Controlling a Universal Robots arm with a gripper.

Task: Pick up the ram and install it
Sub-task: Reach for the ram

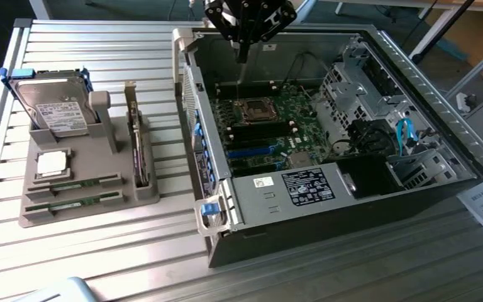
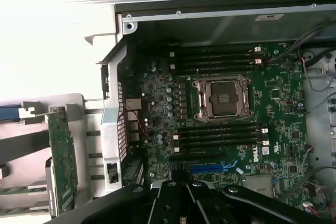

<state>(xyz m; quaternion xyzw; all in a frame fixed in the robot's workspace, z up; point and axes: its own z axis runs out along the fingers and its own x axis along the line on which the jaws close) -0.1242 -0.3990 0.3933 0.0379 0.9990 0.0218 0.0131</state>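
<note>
Hovering over the motherboard [image 1: 302, 129], end effector [image 1: 241, 58] cropped.

The counter [image 1: 99, 251] is showing ribbed, brushed metal with a soft sheen. The grey holder [image 1: 40, 219] is looking like smooth matt plastic. The hard drive [image 1: 57, 110] is gleaming as polished metal under a paper label. One ram [image 1: 75, 185] is showing green circuit board. The case [image 1: 258, 202] is showing bare matt sheet metal.

Exterior view: gripper [image 1: 241, 58] upper body cut by the frame edge. Both ram sticks [image 1: 75, 185], well apart from gripper: chips too small to resolve. Strip of motherboard [image 2: 157, 103] beneath gripper hidden by its housing.
</note>
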